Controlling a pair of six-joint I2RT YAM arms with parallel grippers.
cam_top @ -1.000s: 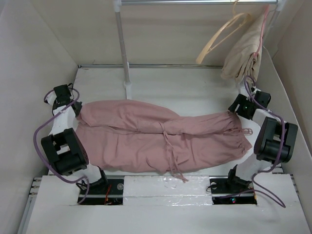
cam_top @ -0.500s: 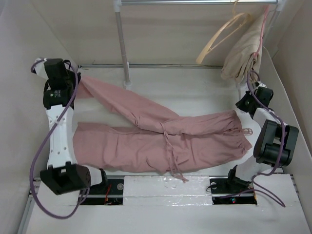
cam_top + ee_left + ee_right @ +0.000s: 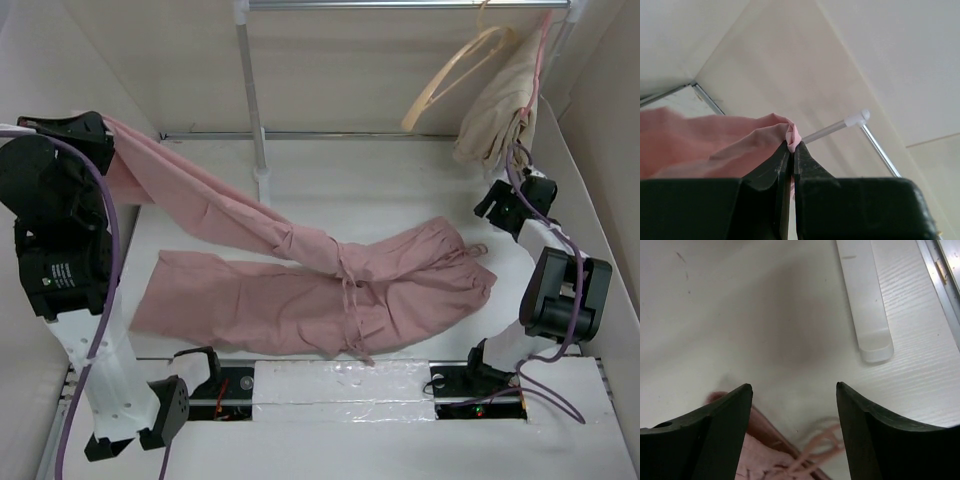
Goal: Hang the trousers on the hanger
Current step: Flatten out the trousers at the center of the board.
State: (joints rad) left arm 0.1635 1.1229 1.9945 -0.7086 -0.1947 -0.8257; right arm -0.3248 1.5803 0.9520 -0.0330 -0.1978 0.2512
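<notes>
Soft matt cloth trousers (image 3: 300,300), smooth wooden-looking hanger (image 3: 421,104), shiny metal rack (image 3: 250,90), matt white table (image 3: 400,190).

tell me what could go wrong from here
The left gripper pinches only a small fold of the trousers at its tips, so the cloth may slip out.
The right gripper is open and holds nothing, so the waist may drag and bunch on the table.
The raised leg runs close to the rack post and might snag.

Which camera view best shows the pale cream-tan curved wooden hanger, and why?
Top external: the pale cream-tan curved wooden hanger hangs in full at the upper right, beside a beige folded garment. Neither wrist view shows it; both see dusty-pink cloth trousers instead.
</notes>
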